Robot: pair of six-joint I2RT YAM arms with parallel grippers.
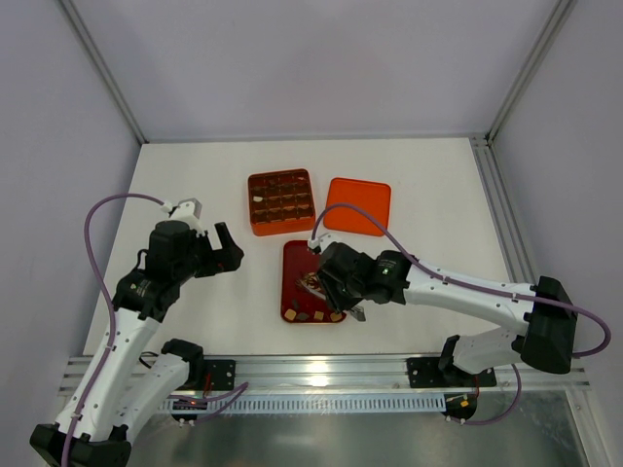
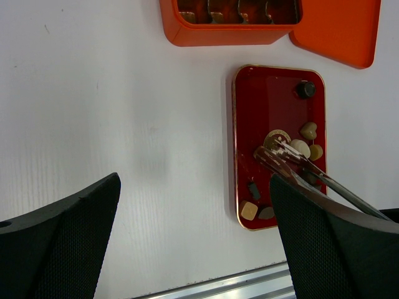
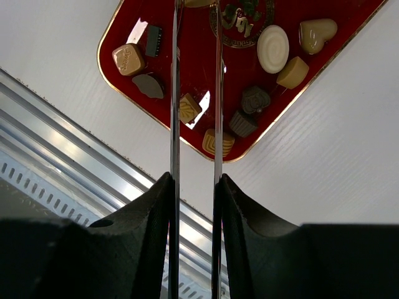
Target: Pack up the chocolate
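Several small chocolates (image 3: 273, 48), dark brown, tan and cream, lie on the dark red flat tray (image 3: 187, 56); they also show in the top view (image 1: 316, 315) and the left wrist view (image 2: 308, 131). My right gripper (image 3: 194, 182) is shut on metal tongs (image 3: 175, 93) whose two blades reach over the tray (image 1: 295, 255). The blades stand a little apart; their tips (image 2: 260, 153) rest near the tray's middle and I see no piece between them. My left gripper (image 1: 227, 255) is open and empty, above bare table left of the tray (image 2: 268, 99).
The orange box with grid compartments (image 1: 280, 201) stands behind the red tray, its orange lid (image 1: 357, 206) flat to its right. A metal rail (image 1: 321, 375) runs along the table's near edge, close to the tray.
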